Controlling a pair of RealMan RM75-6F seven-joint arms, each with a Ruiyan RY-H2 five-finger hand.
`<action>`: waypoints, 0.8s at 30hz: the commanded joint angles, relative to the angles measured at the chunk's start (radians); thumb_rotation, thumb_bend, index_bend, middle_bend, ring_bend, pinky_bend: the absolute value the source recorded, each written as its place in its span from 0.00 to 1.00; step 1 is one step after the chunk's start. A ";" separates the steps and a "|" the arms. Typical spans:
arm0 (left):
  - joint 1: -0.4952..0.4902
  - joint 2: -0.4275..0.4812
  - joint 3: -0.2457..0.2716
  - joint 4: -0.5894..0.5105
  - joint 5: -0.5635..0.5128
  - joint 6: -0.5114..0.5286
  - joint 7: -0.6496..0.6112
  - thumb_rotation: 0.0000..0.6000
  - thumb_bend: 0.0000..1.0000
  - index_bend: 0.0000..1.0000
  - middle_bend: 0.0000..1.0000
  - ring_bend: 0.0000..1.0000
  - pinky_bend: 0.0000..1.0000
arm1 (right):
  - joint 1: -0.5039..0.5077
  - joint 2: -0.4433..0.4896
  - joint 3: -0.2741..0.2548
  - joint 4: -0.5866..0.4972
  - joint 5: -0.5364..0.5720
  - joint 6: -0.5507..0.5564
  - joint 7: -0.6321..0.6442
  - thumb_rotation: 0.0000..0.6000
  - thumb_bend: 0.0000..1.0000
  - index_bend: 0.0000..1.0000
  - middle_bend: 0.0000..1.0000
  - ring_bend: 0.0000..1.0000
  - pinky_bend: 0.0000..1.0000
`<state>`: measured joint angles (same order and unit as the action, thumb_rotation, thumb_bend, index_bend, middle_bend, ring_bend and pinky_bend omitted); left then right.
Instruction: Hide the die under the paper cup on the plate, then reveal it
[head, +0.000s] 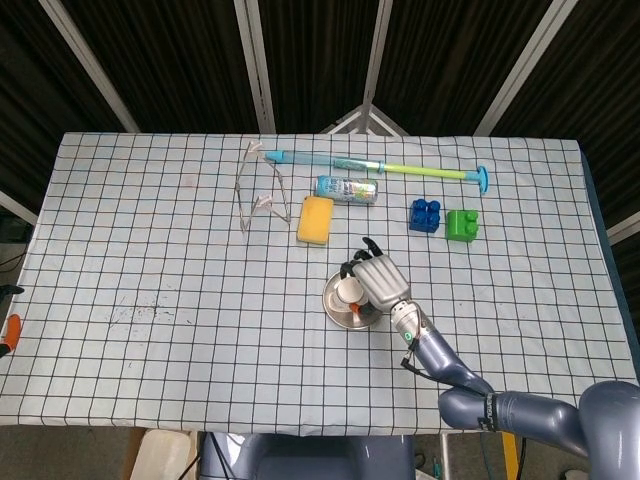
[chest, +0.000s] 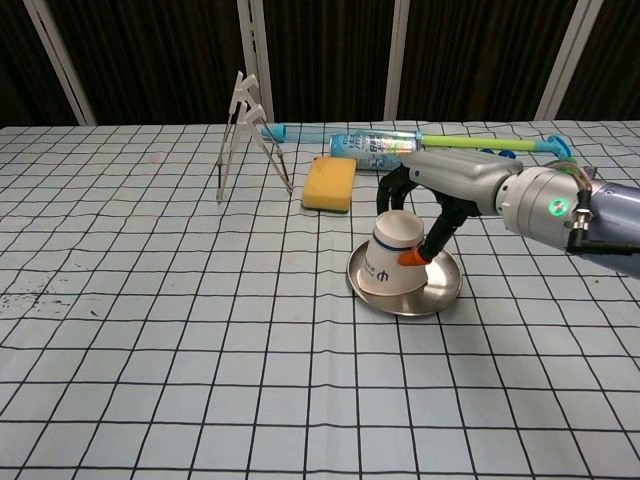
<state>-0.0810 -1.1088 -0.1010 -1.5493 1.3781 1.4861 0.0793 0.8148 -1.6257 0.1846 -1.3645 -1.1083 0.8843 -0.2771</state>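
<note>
The right hand (chest: 425, 205) reaches in from the right and wraps its fingers (chest: 389, 192) over the base of an upturned paper cup (chest: 392, 260), holding it from above with an orange-tipped thumb pressed against the cup's right side. The cup is tilted, its closed end leaning up and to the right, its open mouth resting on a round metal plate (chest: 443, 292). From the head view the same hand (head: 378, 281) covers little of the cup (head: 347, 292), and the plate (head: 334, 309) shows as a silver rim around it. The die cannot be seen in either view, so I cannot tell whether it sits under the cup.

Taking the plate as the landmark: just behind it lies a yellow sponge (chest: 329, 183), and behind the sponge a small can (chest: 373, 146) lies on its side. Further back still, a long blue and green stick (head: 372, 165) stretches across the checked tablecloth (chest: 150, 330). Behind the plate and off to the left stands a thin wire stand (chest: 244, 135). Behind the plate and to the right, seen from the head view, sit a blue block (head: 425, 215) and a green block (head: 462, 224), side by side.

The left hand shows only at the left edge of the head view.
</note>
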 joint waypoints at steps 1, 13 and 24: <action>0.000 0.000 0.000 0.000 -0.001 -0.001 0.002 1.00 0.70 0.32 0.00 0.00 0.12 | 0.003 -0.010 0.003 0.031 -0.010 -0.004 0.017 1.00 0.35 0.54 0.50 0.25 0.00; -0.004 -0.004 0.003 -0.003 0.001 -0.008 0.014 1.00 0.70 0.32 0.00 0.00 0.12 | -0.024 0.038 0.001 0.017 -0.048 0.038 0.039 1.00 0.35 0.54 0.50 0.25 0.00; -0.005 -0.006 0.002 -0.004 -0.003 -0.010 0.020 1.00 0.70 0.32 0.00 0.00 0.12 | -0.052 0.074 -0.024 -0.004 -0.051 0.041 0.039 1.00 0.35 0.54 0.50 0.25 0.00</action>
<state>-0.0865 -1.1144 -0.0986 -1.5529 1.3753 1.4757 0.0989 0.7656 -1.5551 0.1641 -1.3649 -1.1586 0.9261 -0.2380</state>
